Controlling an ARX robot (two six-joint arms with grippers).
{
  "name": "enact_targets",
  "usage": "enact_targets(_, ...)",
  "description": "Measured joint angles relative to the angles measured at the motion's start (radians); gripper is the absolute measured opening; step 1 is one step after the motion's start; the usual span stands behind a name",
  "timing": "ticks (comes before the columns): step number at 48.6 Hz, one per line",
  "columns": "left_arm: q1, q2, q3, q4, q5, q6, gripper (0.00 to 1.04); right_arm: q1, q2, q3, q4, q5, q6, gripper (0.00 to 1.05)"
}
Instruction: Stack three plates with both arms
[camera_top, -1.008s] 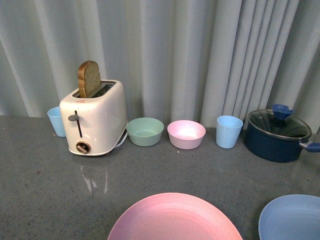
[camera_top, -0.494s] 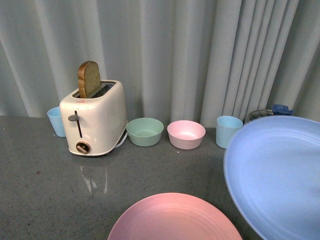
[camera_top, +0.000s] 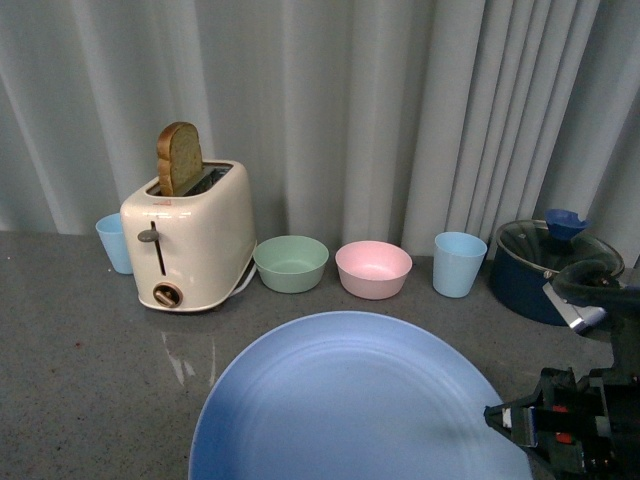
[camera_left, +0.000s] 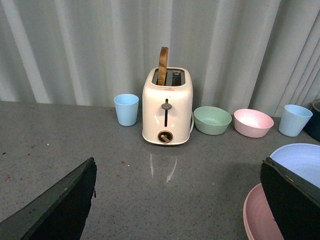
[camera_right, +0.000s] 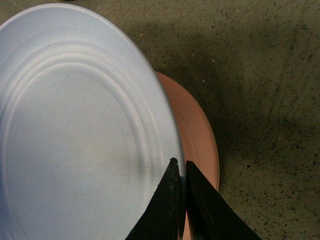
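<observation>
Down at the near edge of the grey speckled countertop (camera_top: 80, 380), the large round matte light blue plate (camera_top: 350, 400) is over the large round matte pink plate (camera_right: 200, 135). It covers most of it, so only a crescent of pink pokes out on one side. The right gripper (camera_right: 182, 200) is pinching the blue plate's rim, with its black fingers (camera_right: 167, 205) pressed close on the edge. Honestly can't tell if the two plates touch or if the blue one hangs just above.

The left gripper (camera_left: 177, 170) is spread wide over bare countertop, beside the plates.

Back along the pale pleated curtain (camera_top: 350, 100) there's:
- a cream two-slot toaster (camera_top: 190, 240) with a brown bread slice (camera_top: 178, 158) sticking up
- a small green bowl (camera_top: 290, 263)
- a small pink bowl (camera_top: 373, 268)
- a light blue cup (camera_top: 459, 263)
- a dark blue glass-lidded pot (camera_top: 550, 275)
</observation>
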Motion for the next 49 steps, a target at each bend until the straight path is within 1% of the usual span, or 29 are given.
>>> enact_targets(6,0.0,0.0,0.0,0.0,0.0,0.0,0.98,0.023,0.034,0.016,-0.004,0.019,0.002,0.03)
enact_targets(35,0.0,0.0,0.0,0.0,0.0,0.0,0.98,0.023,0.114,0.049,-0.007,0.014,-0.005,0.03)
enact_targets(42,0.0,0.0,0.0,0.0,0.0,0.0,0.98,0.028,0.143,0.08,-0.031,0.057,-0.006,0.03)
enact_targets(45,0.0,0.0,0.0,0.0,0.0,0.0,0.98,0.029,0.148,0.083,-0.033,0.064,-0.005,0.1)
enact_targets(49,0.0,0.0,0.0,0.0,0.0,0.0,0.98,0.026,0.146,0.083,-0.029,0.069,0.007,0.27)
